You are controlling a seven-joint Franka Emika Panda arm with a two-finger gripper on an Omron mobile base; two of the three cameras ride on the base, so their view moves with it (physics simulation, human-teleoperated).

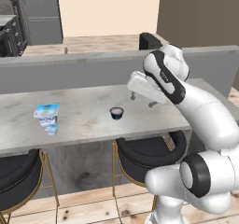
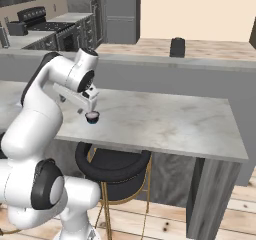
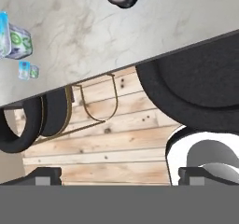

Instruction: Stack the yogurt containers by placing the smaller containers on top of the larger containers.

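A white robot arm stands in front of a long marble counter [image 1: 93,120] in a rendered kitchen, its gripper [image 1: 141,97] raised above the counter's near edge and holding nothing. In the hand view two dark fingertips [image 3: 44,175] sit far apart at the bottom corners, so the jaws look released and spread wide. Three yogurt containers rest on the counter. The largest, a pale-blue-and-white boxy tub [image 1: 47,113], sits toward the left end; a tiny pale-blue pack [image 1: 52,129] lies just in front of it, close but whether touching I cannot tell. A small dark round cup [image 1: 116,113] with a teal base stands alone near the middle of the counter, well apart from the other two and nearer the gripper — from the right base view it sits just below the hand. Nothing is stacked yet. Two black round bar stools [image 1: 144,155] with thin gold legs tuck under the counter's front edge. Judging by their look, all three containers should be light, thin-walled and a little slick, so a firm squeeze might dent them. The dark cup seems best taken from above, fingers closing across its round sides just under the black rim, kept upright so it lands flat. The tub's top looks broad enough to receive it, though its foil-like lid may give slightly. The tiny pack — low and flat — leaves little wall to pinch and would likely be the fussier pick.
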